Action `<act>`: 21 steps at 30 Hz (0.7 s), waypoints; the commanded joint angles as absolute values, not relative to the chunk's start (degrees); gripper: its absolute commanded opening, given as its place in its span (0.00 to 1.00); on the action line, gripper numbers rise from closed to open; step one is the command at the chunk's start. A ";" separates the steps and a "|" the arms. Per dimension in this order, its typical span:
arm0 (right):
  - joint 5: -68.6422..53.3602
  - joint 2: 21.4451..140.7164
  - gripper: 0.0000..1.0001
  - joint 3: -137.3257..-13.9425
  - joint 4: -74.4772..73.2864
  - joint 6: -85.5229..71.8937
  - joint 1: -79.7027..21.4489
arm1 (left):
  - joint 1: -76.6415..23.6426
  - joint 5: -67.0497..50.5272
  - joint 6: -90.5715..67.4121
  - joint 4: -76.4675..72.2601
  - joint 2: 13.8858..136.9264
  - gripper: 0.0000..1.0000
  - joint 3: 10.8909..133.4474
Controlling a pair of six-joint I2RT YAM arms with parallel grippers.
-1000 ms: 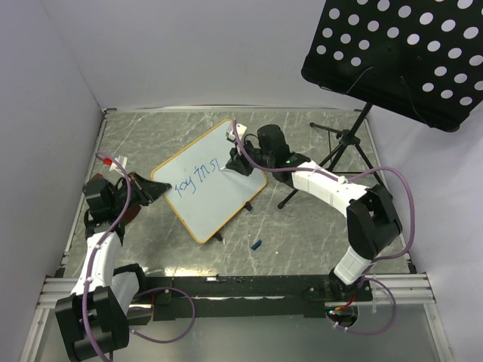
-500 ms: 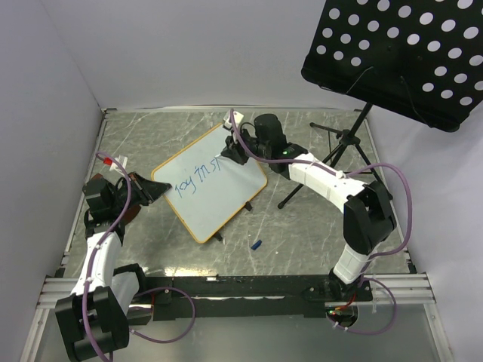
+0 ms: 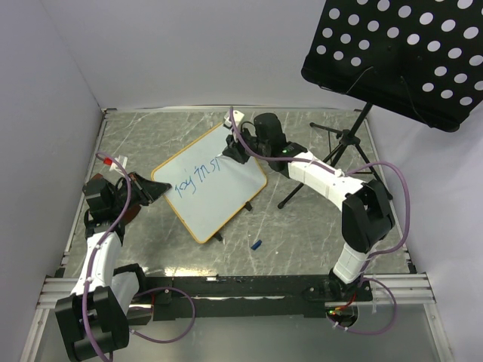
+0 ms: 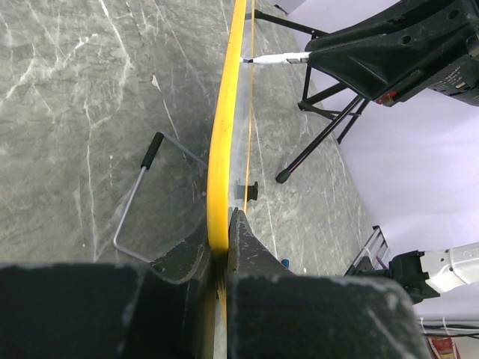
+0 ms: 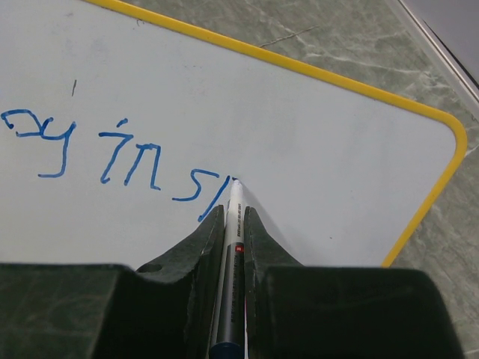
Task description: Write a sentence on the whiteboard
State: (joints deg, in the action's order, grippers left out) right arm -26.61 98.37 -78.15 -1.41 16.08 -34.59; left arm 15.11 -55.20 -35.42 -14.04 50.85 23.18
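Left fingers (image 4: 191, 258): clamped on whiteboard (image 4: 221, 149) edge
Right fingers (image 5: 196, 243): gripped marker (image 5: 233, 198)
Marker tip: touched whiteboard beside sentence (image 5: 123, 161)

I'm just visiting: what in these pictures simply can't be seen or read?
- Right wrist view: the sentence starts beyond the left edge; first letters cut off.
- Left wrist view: the whiteboard shows edge-on, so its writing is hidden.
- Top view: the right gripper covers the marker tip.
- Top view: a small blue thing on the table is too small to identify.
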 commanded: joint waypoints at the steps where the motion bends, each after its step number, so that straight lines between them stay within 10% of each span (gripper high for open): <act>1: -26.28 99.93 0.00 -81.48 -1.32 15.56 -33.93 | 14.41 -56.34 -28.92 -15.03 50.71 0.01 24.08; 21: -28.21 98.00 0.00 -78.75 -2.19 16.87 -33.13 | 14.41 -56.34 -29.00 -15.21 50.54 0.01 24.08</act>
